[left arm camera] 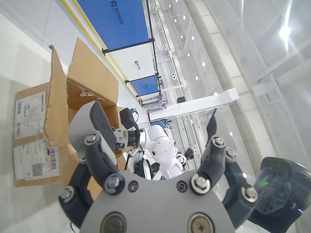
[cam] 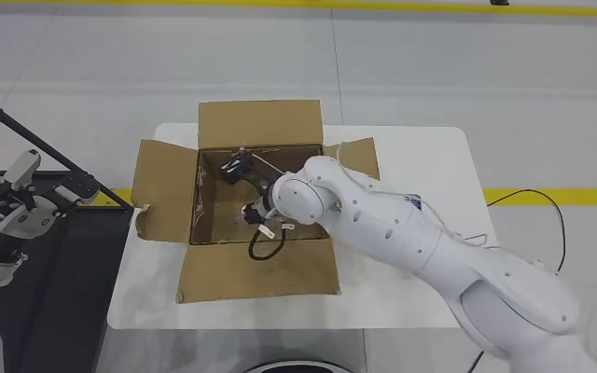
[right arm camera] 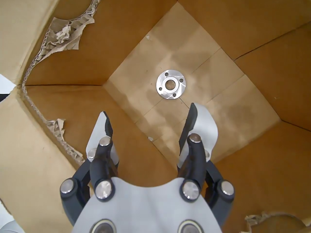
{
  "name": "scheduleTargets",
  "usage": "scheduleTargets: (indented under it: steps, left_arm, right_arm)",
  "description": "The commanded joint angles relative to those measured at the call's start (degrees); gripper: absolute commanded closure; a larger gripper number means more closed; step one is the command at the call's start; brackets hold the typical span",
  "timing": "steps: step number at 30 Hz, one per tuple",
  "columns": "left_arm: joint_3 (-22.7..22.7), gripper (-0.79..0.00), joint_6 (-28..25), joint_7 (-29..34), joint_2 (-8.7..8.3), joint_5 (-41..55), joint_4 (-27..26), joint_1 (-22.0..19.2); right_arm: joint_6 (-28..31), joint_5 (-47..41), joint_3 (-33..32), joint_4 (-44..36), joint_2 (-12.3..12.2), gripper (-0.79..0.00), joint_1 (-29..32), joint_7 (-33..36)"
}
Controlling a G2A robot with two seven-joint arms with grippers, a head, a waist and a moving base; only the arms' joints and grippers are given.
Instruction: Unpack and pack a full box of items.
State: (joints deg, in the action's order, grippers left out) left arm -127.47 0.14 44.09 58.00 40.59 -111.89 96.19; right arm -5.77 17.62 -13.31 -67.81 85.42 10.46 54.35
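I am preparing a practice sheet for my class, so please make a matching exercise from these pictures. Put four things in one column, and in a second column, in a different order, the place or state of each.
Things:
1. cardboard box
2. metal ring
3. right gripper
4. left gripper

Places or states:
A. open and empty, outside the box
B. standing on the white table, flaps folded out
C. open and empty, down inside the box
D. lying flat on the box floor

Pairs: 1-B, 2-D, 3-C, 4-A.
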Motion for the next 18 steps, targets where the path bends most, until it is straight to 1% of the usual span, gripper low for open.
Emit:
scheduleTargets:
  steps: [1,3,4,8,15,18]
  left_arm:
    - [0.0,-0.785,0.0,0.0,0.0,0.0,0.0,0.0]
    - [0.0,-0.785,0.0,0.0,0.0,0.0,0.0,0.0]
    - [0.0,-0.785,0.0,0.0,0.0,0.0,0.0,0.0]
    - [0.0,-0.785,0.0,0.0,0.0,0.0,0.0,0.0]
    - [0.0,-0.785,0.0,0.0,0.0,0.0,0.0,0.0]
    - [0.0,-0.785,0.0,0.0,0.0,0.0,0.0,0.0]
  right_arm:
    - [0.0,0.8,0.8,1.9,1.5,-0.585,-0.1,0.0]
    - [-1.5,2.6,2.0,4.3,3.5,-0.554,-0.2,-0.1]
    - [-1.6,2.7,2.2,4.9,4.1,-0.548,-0.2,-0.3]
    - [-2.6,3.7,3.2,10.2,7.9,-0.548,0.2,-1.0]
    - [-1.6,5.5,3.6,18.8,13.2,-0.548,0.8,-1.5]
    - [-1.7,6.8,3.6,22.5,15.3,-0.536,1.1,-1.6]
